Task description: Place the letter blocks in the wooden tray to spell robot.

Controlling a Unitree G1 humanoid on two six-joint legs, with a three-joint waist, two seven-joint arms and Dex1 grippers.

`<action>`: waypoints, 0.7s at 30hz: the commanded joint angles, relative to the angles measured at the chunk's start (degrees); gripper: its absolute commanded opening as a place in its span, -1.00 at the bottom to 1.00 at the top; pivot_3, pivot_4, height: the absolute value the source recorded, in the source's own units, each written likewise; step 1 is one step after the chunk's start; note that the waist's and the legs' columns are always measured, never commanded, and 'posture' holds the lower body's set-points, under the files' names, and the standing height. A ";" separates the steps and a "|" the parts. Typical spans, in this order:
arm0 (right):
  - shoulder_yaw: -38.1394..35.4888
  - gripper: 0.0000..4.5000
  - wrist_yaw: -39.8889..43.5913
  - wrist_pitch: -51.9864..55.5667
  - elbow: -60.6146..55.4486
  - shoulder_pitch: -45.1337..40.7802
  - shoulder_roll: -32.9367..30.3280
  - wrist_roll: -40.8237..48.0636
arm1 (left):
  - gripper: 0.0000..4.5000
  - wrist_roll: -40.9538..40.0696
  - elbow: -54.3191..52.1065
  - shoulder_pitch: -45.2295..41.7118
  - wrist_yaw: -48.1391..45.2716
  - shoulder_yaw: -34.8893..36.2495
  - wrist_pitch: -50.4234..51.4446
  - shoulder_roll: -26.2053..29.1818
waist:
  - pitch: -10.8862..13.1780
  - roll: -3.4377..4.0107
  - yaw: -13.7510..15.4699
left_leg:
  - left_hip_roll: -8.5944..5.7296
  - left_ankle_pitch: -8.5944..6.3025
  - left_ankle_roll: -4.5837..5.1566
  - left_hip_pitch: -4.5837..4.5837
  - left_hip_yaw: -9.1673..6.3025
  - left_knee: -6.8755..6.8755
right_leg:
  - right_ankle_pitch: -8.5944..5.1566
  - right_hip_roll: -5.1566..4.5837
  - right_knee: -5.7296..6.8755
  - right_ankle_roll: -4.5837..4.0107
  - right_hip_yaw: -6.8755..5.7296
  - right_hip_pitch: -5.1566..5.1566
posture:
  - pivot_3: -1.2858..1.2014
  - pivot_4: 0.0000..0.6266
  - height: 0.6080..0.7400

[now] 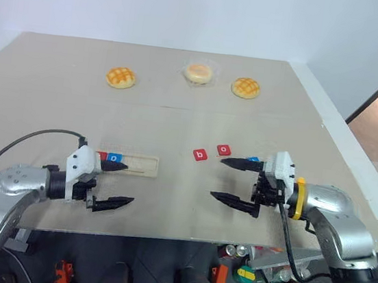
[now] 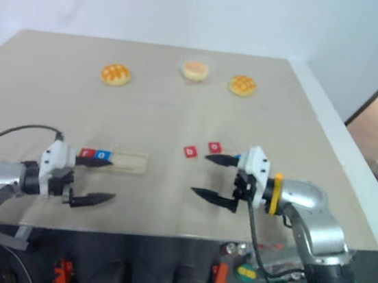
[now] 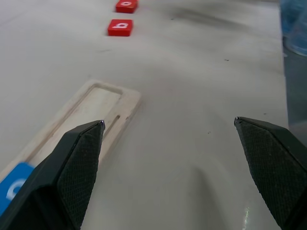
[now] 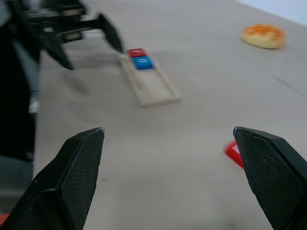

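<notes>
The wooden tray (image 1: 138,165) lies at the front left of the table, with a red letter block (image 1: 102,156) and a blue "o" block (image 1: 114,158) side by side at its left end. My left gripper (image 1: 130,185) hovers open over that end with nothing between its fingers. A red "b" block (image 1: 201,155) and a red "o" block (image 1: 224,148) lie loose near the middle of the table. Just right of them my right gripper (image 1: 216,178) is open, empty and pointing left. A blue block (image 1: 253,159) peeks out behind its upper finger.
Two waffle-patterned buns (image 1: 121,77) (image 1: 245,88) and a wrapped pastry (image 1: 200,73) sit along the back of the table. The table's right edge (image 1: 352,161) runs close to my right arm. Tools and small parts lie below the front edge (image 1: 251,256).
</notes>
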 commanded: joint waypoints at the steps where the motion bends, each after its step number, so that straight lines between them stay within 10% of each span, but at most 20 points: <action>1: 1.74 0.99 3.12 -1.76 0.80 -2.66 0.44 -0.20 | 1.00 1.63 4.47 -5.77 -3.88 -2.23 -2.24 0.54 | 0.00 0.00 0.04 | -0.01 -0.01 0.02 0.00 0.00 0.00 | 0.02 0.00 0.01 0.08 0.00 0.01 | 0.03 -0.52 0.99; 21: 0.93 0.99 -1.42 -1.64 -1.21 -1.15 1.16 -2.71 | 1.00 19.03 62.35 -44.02 -20.93 -12.87 -27.98 -9.60 | -0.01 0.01 0.13 | -0.05 -0.01 0.05 -0.16 -0.10 0.20 | 0.13 0.07 0.14 0.22 -0.02 -0.05 | 0.03 -0.52 0.99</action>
